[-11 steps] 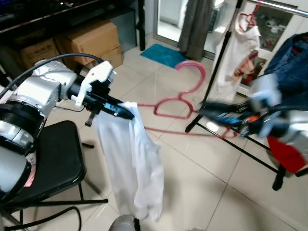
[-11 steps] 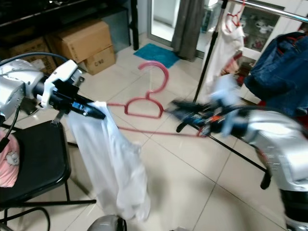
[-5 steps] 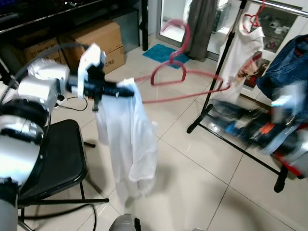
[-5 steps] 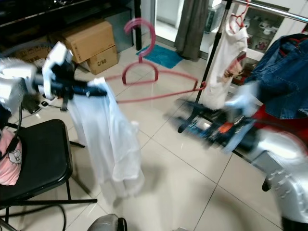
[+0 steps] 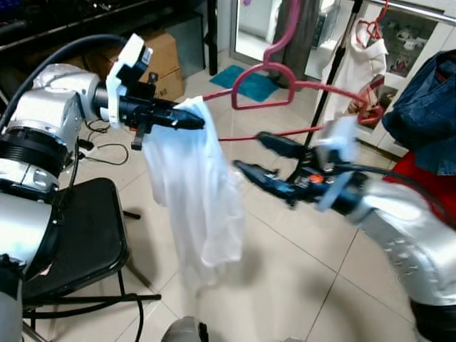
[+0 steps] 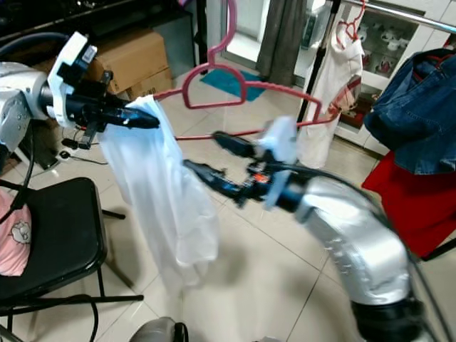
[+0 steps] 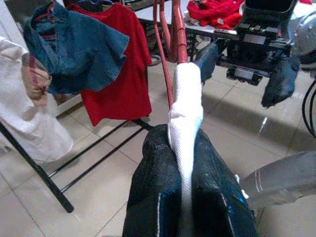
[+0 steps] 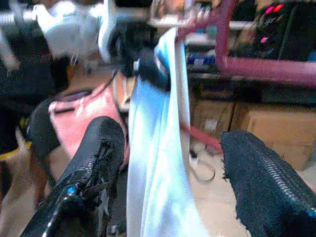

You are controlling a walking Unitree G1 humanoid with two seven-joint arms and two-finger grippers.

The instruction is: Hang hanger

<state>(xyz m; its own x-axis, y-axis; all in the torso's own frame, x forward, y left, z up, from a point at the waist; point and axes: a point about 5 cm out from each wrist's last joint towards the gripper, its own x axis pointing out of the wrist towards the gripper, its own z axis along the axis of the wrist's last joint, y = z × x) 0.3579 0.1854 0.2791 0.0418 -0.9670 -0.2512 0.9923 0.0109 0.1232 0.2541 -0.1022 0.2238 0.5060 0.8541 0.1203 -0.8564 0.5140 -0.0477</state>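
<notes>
Hanger [image 5: 285, 71] hook cut off above

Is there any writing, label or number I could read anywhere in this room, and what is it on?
No text here can be read with certainty.
Cardboard box: dark printing low on its front, too small and partly hidden to read.
White plate behind the left gripper: a small dark sticker, too blurred to read.
White garment on the clothes rack: a coloured print, but no legible words.

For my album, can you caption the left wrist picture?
Left gripper pinching a white shirt on a red hanger.
</notes>
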